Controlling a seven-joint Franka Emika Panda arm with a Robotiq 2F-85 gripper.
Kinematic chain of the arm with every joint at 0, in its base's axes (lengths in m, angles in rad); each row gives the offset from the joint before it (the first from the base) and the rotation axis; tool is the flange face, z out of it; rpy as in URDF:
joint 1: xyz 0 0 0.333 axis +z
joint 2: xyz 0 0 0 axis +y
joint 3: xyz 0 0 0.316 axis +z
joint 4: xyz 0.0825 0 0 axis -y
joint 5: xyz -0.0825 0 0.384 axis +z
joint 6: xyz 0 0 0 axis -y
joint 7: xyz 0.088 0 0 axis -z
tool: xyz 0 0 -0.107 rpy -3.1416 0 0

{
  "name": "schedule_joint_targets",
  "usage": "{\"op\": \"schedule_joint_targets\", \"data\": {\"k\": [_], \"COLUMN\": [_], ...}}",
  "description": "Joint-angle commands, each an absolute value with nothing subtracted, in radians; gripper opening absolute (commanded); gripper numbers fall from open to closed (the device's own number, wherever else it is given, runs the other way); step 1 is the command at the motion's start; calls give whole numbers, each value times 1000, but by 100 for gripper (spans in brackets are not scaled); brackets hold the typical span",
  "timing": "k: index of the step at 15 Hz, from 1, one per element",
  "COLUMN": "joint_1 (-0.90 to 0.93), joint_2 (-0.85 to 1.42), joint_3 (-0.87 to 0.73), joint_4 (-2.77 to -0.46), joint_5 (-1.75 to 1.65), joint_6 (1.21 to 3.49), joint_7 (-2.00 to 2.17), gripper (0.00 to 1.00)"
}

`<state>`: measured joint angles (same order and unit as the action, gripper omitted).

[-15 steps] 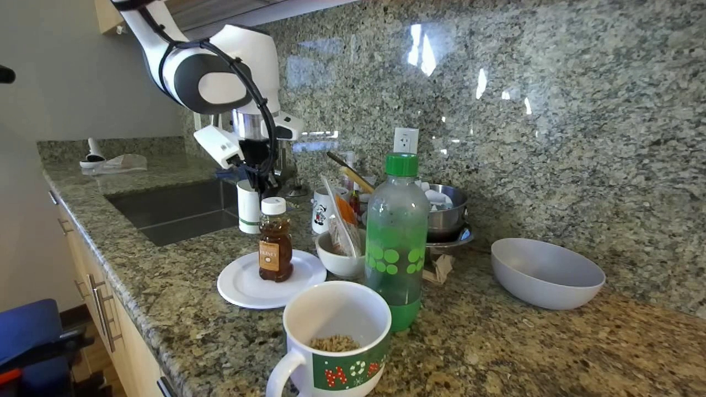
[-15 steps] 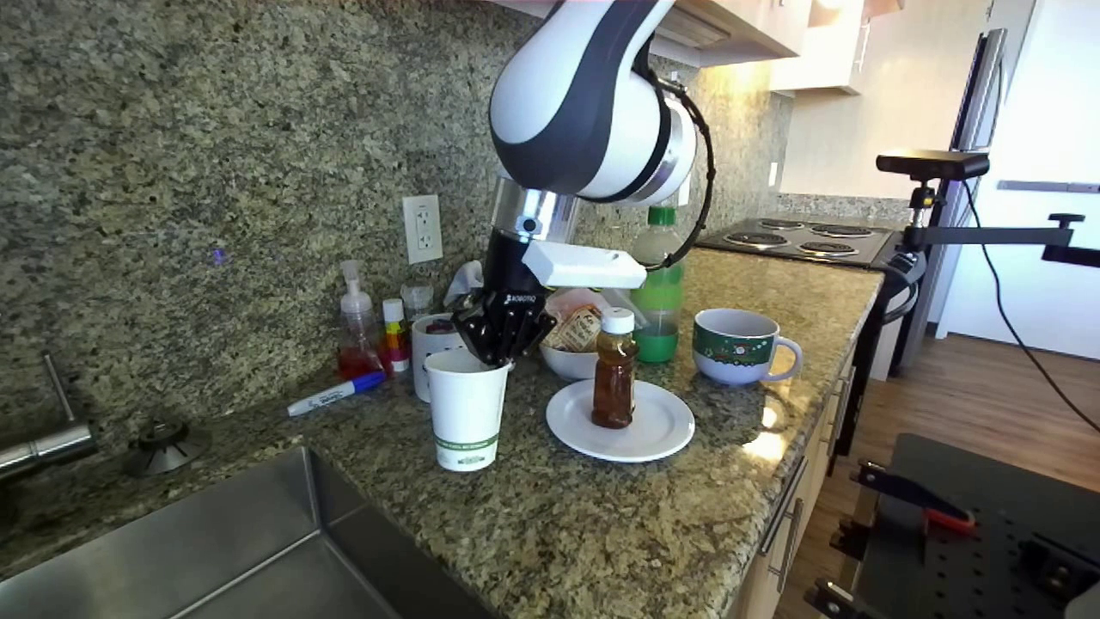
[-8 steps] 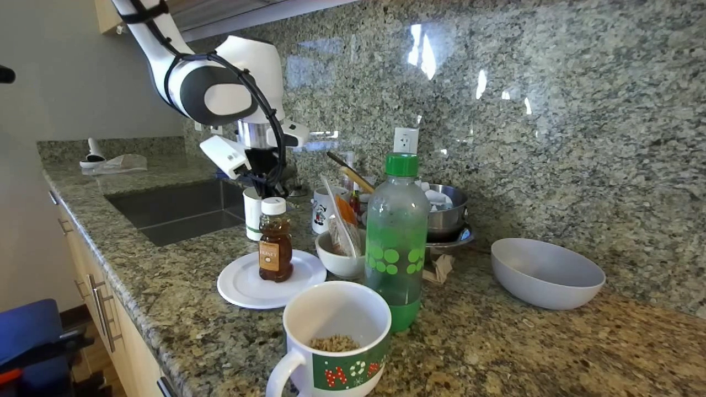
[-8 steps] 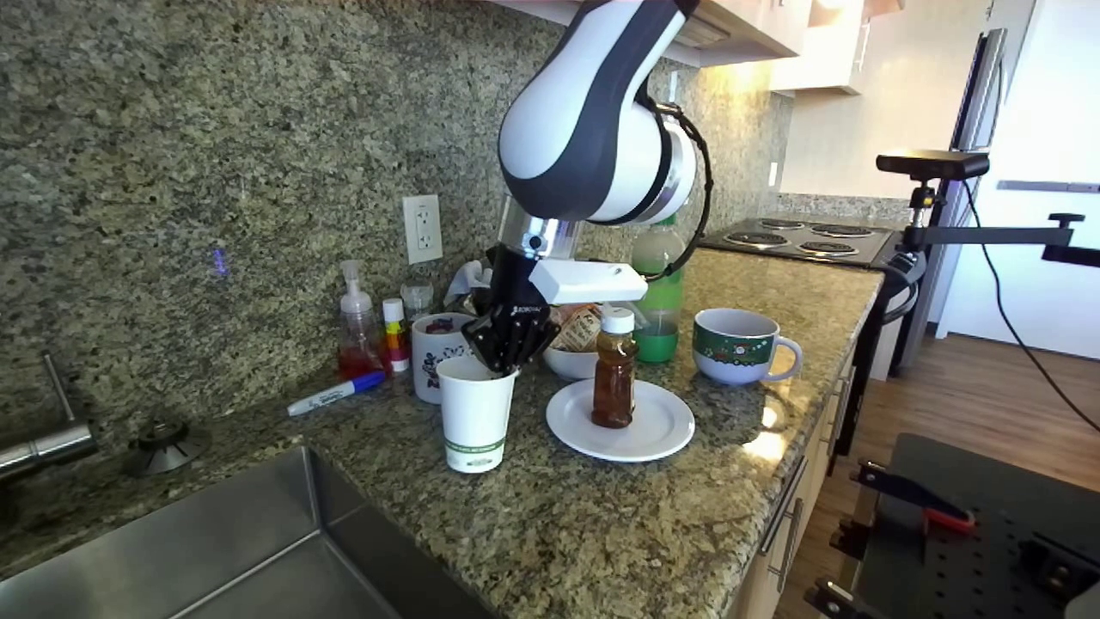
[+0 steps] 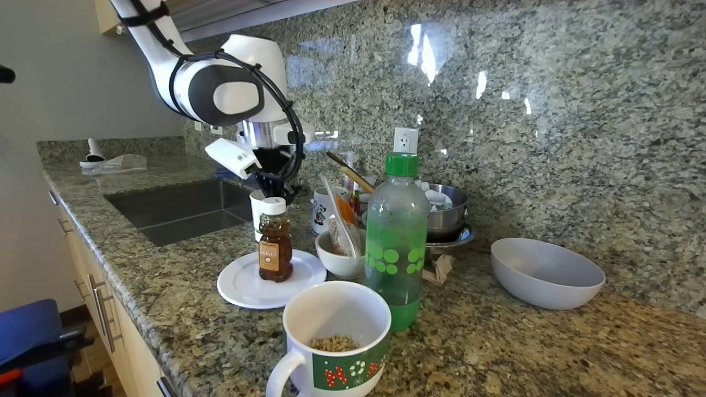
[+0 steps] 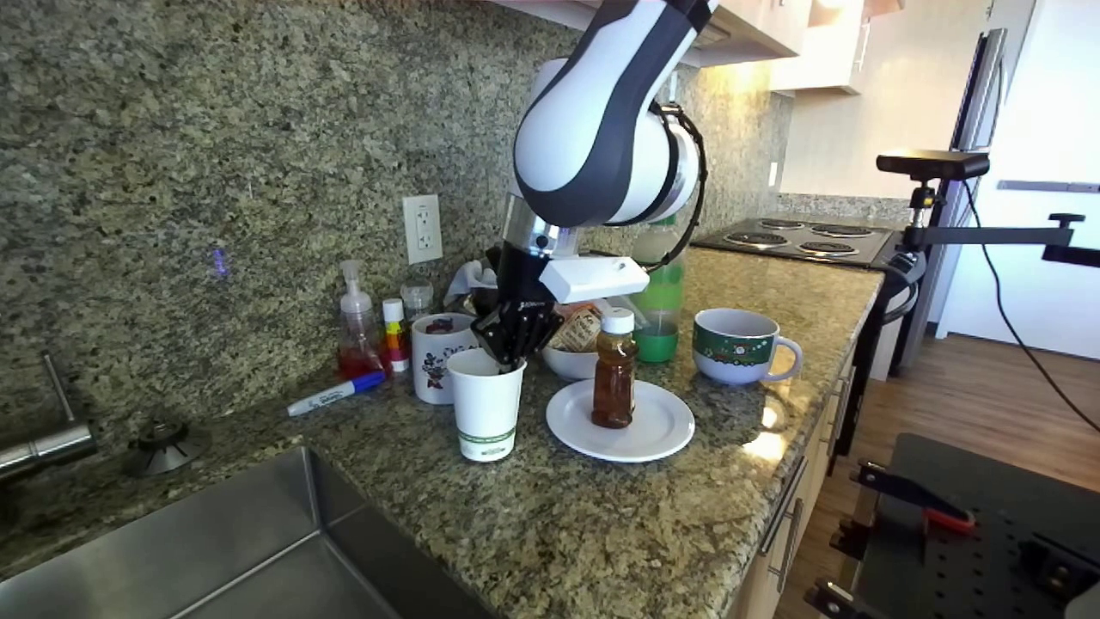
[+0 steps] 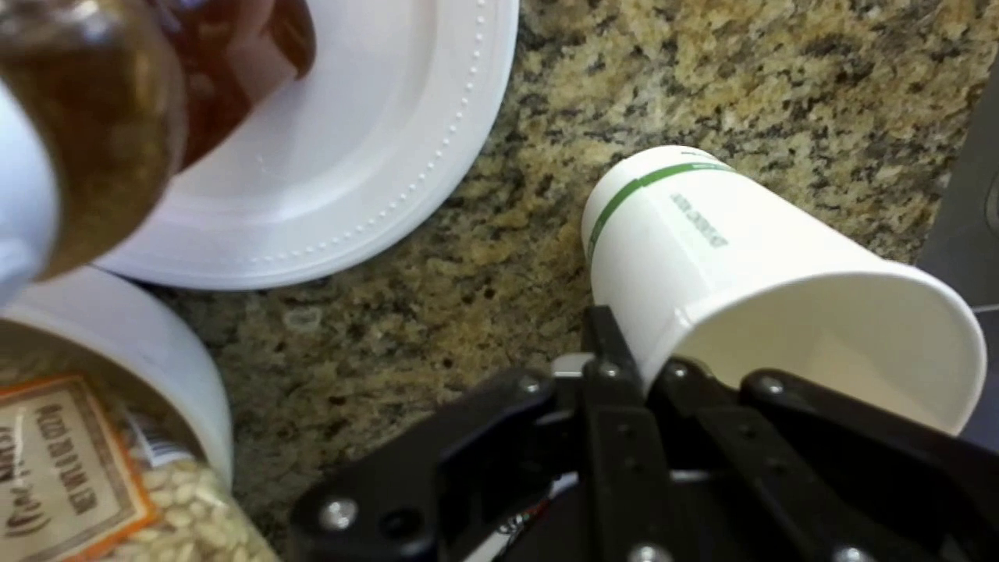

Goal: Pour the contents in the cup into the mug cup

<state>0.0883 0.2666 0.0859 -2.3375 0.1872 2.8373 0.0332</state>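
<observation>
My gripper (image 7: 640,355), nearly closed, pinches the paper cup (image 7: 737,226) at its rim; I expect light, soft walls, best squeezed gently.

Granite counter (image 6: 601,524) under plate (image 6: 660,427), mug (image 6: 735,348)

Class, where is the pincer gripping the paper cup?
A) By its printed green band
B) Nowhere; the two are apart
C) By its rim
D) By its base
C: in the wrist view the pincer pinches the paper cup at the edge of its open end.
</observation>
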Motion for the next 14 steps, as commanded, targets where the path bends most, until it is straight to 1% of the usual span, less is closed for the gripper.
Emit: {"op": "schedule_joint_targets", "data": {"k": [1,2,3,4,7,10,12,13,14], "joint_1": [97,98,100,99,90,76,60,50,34], "joint_2": [276,275,274,274,271,258,239,230,214], "joint_3": [77,78,79,82,97,120,137,149,169], "joint_4": [-2332,-2332,-2333,-2333,-2333,-2334,-2332,-2328,-2323], "joint_5": [135,126,121,120,136,165,189,209,242], "joint_6": [2857,2858,2856,2854,2845,2833,2818,2808,2790], "joint_7": [65,66,69,68,57,36,16,1,-22], "gripper": [2,1,27,28,48,72,85,94,99]}}
